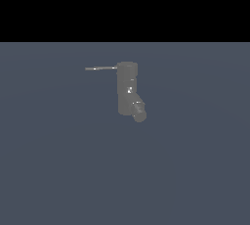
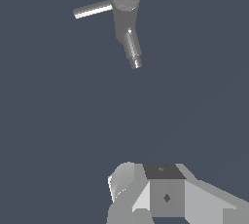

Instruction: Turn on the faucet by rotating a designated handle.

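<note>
The faucet (image 1: 127,88) is a dull-grey upright cylinder standing on the flat blue-grey floor, with a stubby spout (image 1: 138,111) angling out near its base. The handle (image 1: 100,68), a thin grey rod, sticks out level from the faucet's top toward the exterior view's left. From the wrist view I look down on the faucet (image 2: 125,4), its handle (image 2: 92,9) and its spout (image 2: 132,47). My gripper (image 2: 155,181) shows only as blocky grey parts at the picture's edge, well apart from the faucet. Its jaws are not clearly shown. The arm is absent from the exterior view.
Plain blue-grey floor (image 1: 125,170) surrounds the faucet on all sides, ending at a black band in the background. No other objects show.
</note>
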Available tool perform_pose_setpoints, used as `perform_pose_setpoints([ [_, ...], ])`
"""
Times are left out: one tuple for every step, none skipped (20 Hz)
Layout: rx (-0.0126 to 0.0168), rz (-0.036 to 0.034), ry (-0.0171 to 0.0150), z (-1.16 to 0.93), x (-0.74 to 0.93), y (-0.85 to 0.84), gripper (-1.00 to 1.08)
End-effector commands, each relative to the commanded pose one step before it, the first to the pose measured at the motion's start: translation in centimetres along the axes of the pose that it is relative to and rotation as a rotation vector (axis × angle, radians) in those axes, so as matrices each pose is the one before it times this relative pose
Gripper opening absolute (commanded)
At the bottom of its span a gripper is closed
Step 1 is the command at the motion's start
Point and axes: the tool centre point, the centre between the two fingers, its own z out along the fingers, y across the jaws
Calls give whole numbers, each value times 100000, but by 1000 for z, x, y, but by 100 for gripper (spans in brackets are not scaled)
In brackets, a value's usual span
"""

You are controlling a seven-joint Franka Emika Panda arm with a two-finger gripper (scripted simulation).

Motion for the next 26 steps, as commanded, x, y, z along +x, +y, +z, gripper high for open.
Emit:
perform_pose_setpoints([
  [0,0,0,0,0,1,-100],
  [0,0,0,11,6,-28,-100],
  [2,195,-1,33,19,-25,-100],
  [5,249,-2,54,32,-64,-100],
  [7,338,-3,76,44,-92,-100],
  [9,442,-4,98,57,-117,-100],
  [11,539,-5,120,70,-143,-100],
  [13,636,-6,142,83,-170,-100],
  [15,737,-6,164,96,-195,-100],
  [17,834,-7,186,110,-222,-100],
  [19,934,-8,208,123,-249,-100],
  [21,1036,-9,230,136,-275,-100],
  [24,1134,-10,253,150,-303,-100],
  [26,1235,-10,275,164,-330,-100],
  [29,1337,-11,298,177,-357,-100],
  [32,1438,-12,321,191,-385,-100],
  [34,1539,-13,344,206,-413,-100],
  [37,1644,-13,367,220,-441,-100],
  [40,1746,-14,390,235,-470,-100],
  [44,1850,-15,414,250,-498,-100],
  [47,1946,-16,435,264,-525,-100],
  [49,1978,-16,443,269,-535,-100],
  [50,1983,-17,444,271,-537,-100],
  [51,1986,-17,445,272,-540,-100],
  [53,1990,-17,446,274,-542,-100],
  [54,1993,-17,447,275,-543,-100],
])
